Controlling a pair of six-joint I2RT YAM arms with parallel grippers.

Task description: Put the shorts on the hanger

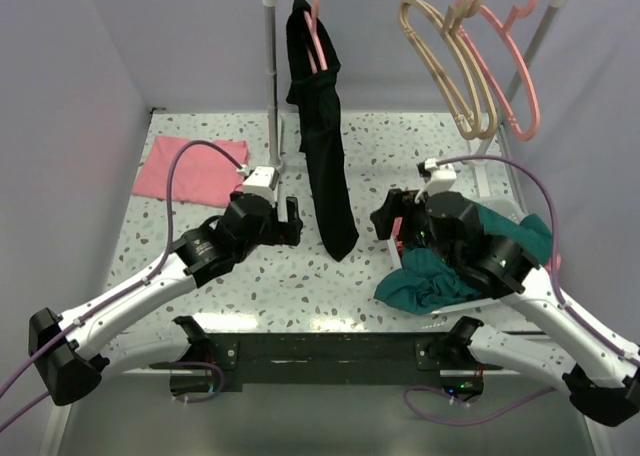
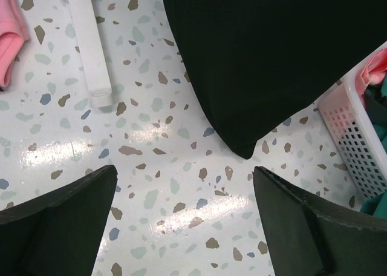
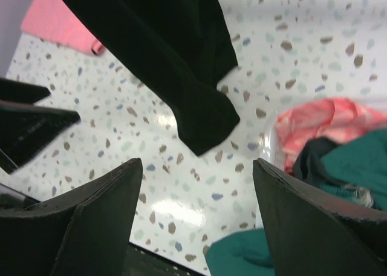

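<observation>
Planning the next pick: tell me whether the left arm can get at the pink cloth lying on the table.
Probably yes. The pink cloth lies flat and uncovered just left of the open left gripper, with the rack's white foot between them. Only the arm's own purple cable arcs above it.

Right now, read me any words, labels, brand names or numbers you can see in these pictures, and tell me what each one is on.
There is no readable text in any view. The black shorts, the pink hanger, the white basket, the pink cloth and the teal garment show no print, label or number.
</observation>
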